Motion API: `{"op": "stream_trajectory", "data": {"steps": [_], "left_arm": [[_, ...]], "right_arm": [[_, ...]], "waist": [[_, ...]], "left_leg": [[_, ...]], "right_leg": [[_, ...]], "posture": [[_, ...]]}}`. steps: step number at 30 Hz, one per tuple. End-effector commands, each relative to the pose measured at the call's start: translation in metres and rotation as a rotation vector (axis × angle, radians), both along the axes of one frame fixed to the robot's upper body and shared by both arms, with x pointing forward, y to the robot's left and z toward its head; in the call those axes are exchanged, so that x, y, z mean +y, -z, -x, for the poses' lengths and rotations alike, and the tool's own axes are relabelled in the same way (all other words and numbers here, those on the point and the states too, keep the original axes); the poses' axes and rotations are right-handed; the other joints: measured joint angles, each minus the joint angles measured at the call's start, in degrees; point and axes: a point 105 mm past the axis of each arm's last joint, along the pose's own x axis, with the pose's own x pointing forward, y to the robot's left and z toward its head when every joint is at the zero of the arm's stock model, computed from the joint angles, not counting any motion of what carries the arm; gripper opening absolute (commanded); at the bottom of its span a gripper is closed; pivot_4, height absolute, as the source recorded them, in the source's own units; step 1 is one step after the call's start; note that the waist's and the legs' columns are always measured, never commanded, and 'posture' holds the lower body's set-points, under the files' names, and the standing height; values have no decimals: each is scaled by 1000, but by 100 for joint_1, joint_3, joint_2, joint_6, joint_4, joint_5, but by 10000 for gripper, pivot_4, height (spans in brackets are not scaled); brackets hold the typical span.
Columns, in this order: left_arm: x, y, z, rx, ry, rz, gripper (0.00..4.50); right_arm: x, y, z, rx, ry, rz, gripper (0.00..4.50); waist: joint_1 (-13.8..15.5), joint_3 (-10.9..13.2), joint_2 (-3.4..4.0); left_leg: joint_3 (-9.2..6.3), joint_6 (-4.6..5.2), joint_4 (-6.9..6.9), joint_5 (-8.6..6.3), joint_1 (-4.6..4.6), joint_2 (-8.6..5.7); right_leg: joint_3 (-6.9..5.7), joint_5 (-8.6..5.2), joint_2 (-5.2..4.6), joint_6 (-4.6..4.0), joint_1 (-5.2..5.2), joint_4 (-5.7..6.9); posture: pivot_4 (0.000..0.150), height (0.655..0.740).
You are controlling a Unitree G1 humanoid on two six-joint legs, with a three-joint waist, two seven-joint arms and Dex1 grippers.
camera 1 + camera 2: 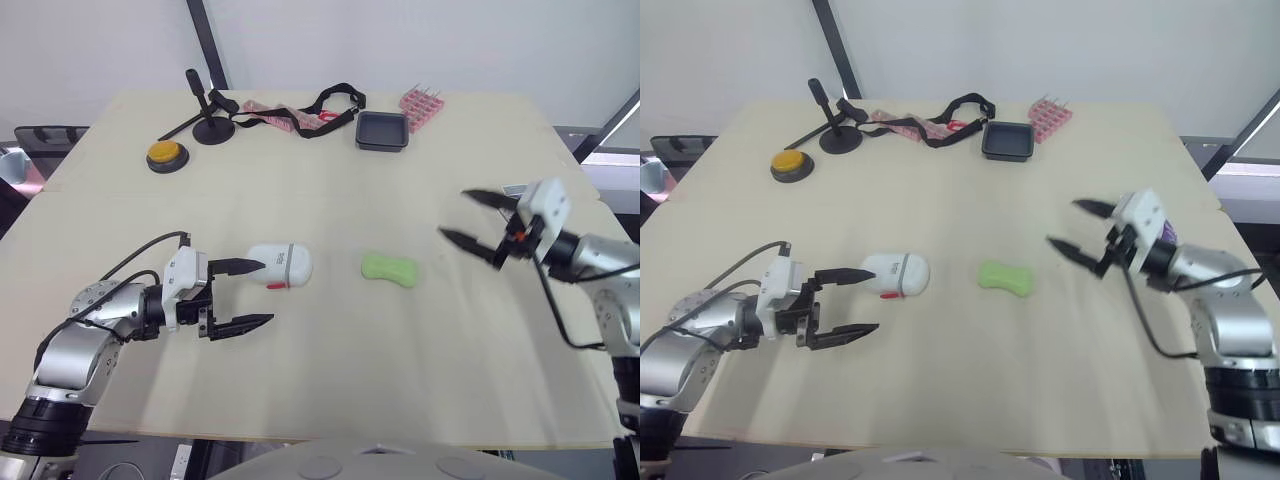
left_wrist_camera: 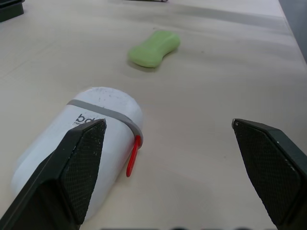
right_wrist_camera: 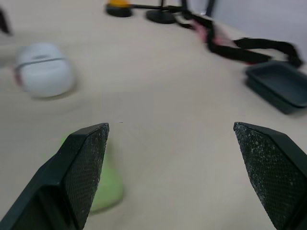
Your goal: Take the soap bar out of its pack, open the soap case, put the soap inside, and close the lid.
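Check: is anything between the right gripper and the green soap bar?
Nothing visible. Bare table lies between the open right gripper and the soap bar, and between the soap bar and the closed soap case.

Soap case (image 1: pixel 280 266): white, rounded oblong, grey band round the girth, dark lettering on the top, small red tab on the near side. Closed, lying flat on the table (image 1: pixel 330 180), left of centre.

Soap bar (image 1: pixel 389 269): pale green, waisted like a dog bone, bare of wrapping. Lying flat near the table's middle, to the right of the case, long axis roughly across the table. Near the case but clear of it; bare tabletop between the two.
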Motion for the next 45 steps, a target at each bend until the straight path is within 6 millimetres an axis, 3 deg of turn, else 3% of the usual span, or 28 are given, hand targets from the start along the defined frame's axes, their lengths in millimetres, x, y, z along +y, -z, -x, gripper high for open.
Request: {"op": "stream_trajectory", "data": {"steps": [1,4,11,17,32,45], "left_arm": [[2,-6,-4,-43,0,-10,45000],[5,-8,-9,-64,-11,-23,45000],[14,-3,-18,-123,82,-170,45000],[16,-8,-46,-172,62,-202,45000],[3,6,-78,-124,205,-320,45000],[-7,22,-76,-102,275,-345,45000]], "right_arm": [[10,3,22,-15,-148,-3,44782],[13,21,39,30,-238,15,44782],[12,31,42,52,-247,25,44782],[14,29,39,46,-248,25,44782],[13,26,33,32,-249,52,44782],[12,27,35,34,-235,57,44782]], "waist": [[-7,0,0],[-30,0,0],[-68,-1,-3],[-37,-2,-4],[7,-3,-7],[21,-2,-9]], "left_leg": [[0,0,0,0,-1,-1],[1,1,1,0,1,-1],[0,3,1,1,2,-1],[-1,5,6,2,3,-1],[-1,7,10,0,-2,-4],[-1,7,9,0,-6,-4]], "right_leg": [[1,-1,-1,-1,0,-1],[3,-1,-3,-2,0,0],[4,-1,-3,-2,0,0],[0,-1,-4,-3,-1,2],[-1,-1,-7,-3,-2,8],[-1,0,-8,-2,-2,8]], "posture": [[1500,7400],[1500,7400],[1500,7400],[1500,7400],[1500,7400],[1500,7400]]}}
